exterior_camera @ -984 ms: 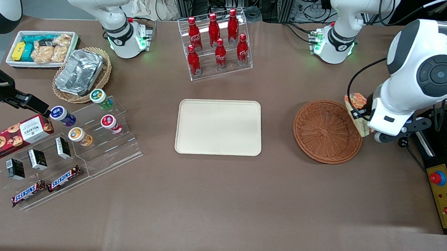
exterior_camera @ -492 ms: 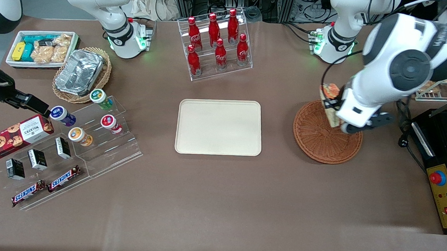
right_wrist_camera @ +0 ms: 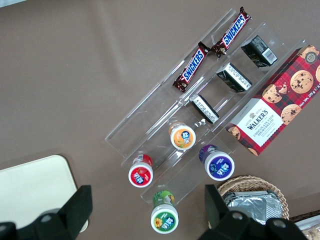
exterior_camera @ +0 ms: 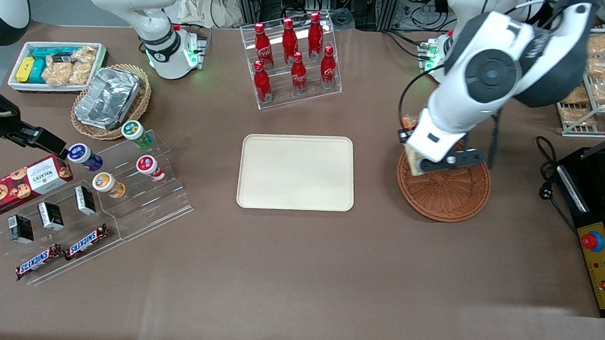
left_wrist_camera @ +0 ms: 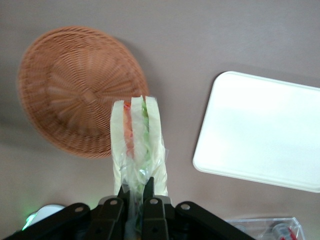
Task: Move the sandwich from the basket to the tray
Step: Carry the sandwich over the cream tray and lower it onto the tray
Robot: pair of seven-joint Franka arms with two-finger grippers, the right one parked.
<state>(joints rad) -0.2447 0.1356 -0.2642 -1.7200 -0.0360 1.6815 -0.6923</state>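
My left gripper (exterior_camera: 413,145) is shut on the sandwich (left_wrist_camera: 136,145), a plastic-wrapped white-bread wedge with red and green filling, held by its wrapping. It hangs in the air above the rim of the reddish-brown wicker basket (exterior_camera: 448,192) on the side toward the tray. The sandwich (exterior_camera: 411,156) peeks out beside the wrist in the front view. The basket (left_wrist_camera: 75,90) holds nothing. The cream-beige tray (exterior_camera: 296,172) lies bare at the table's middle, also in the left wrist view (left_wrist_camera: 260,132).
A clear rack of red cola bottles (exterior_camera: 292,59) stands farther from the front camera than the tray. A clear stepped stand with cups and Snickers bars (exterior_camera: 117,190), a foil container in a tan basket (exterior_camera: 110,100) and a white snack bin (exterior_camera: 54,65) lie toward the parked arm's end.
My left gripper has carried the sandwich from outside the basket's rim at the working arm's end, over the basket, toward the tray. The arm has swung along with it.
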